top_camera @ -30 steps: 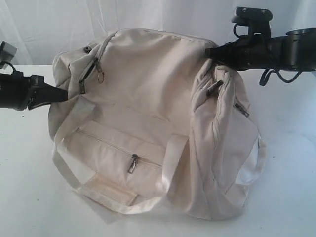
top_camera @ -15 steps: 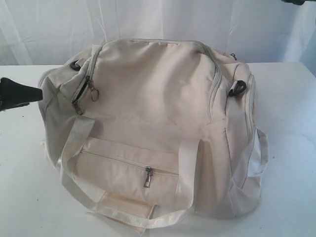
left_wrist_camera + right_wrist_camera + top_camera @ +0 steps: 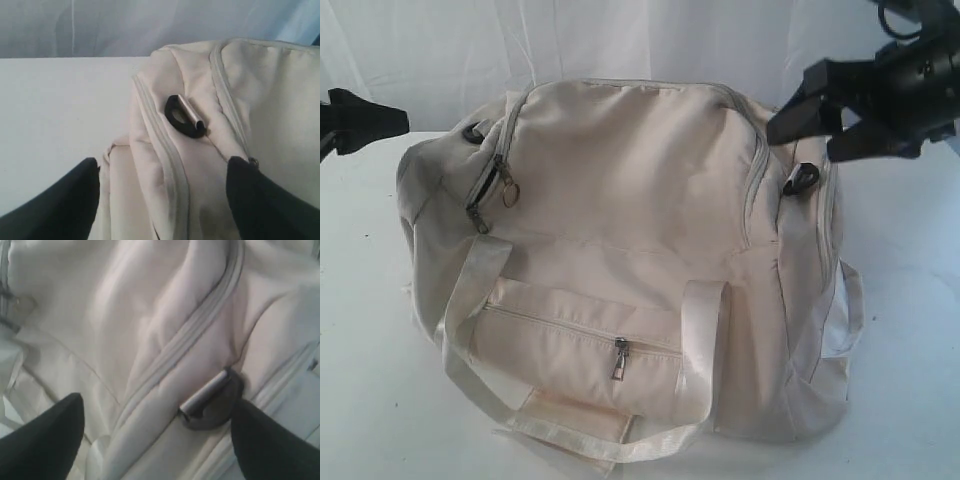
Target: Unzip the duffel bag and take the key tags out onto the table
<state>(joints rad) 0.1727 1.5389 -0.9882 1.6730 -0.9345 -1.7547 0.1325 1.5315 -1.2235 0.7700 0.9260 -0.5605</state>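
Looking at the cream duffel bag (image 3: pixel 630 200), slumped midway on the white table (image 3: pixel 370 400), apparently zipped shut, stretched side to side. Seeing nothing of the key tags; presumably tucked inside. Spotting the ring zip pull (image 3: pixel 510 192) near the left end, so nearer the left gripper (image 3: pixel 165 162): spread wide, empty, hanging just off that end. Same with the right gripper (image 3: pixel 157 401): parted widely, gripping nothing, poised over the dark D-ring (image 3: pixel 217 407) at the far end.
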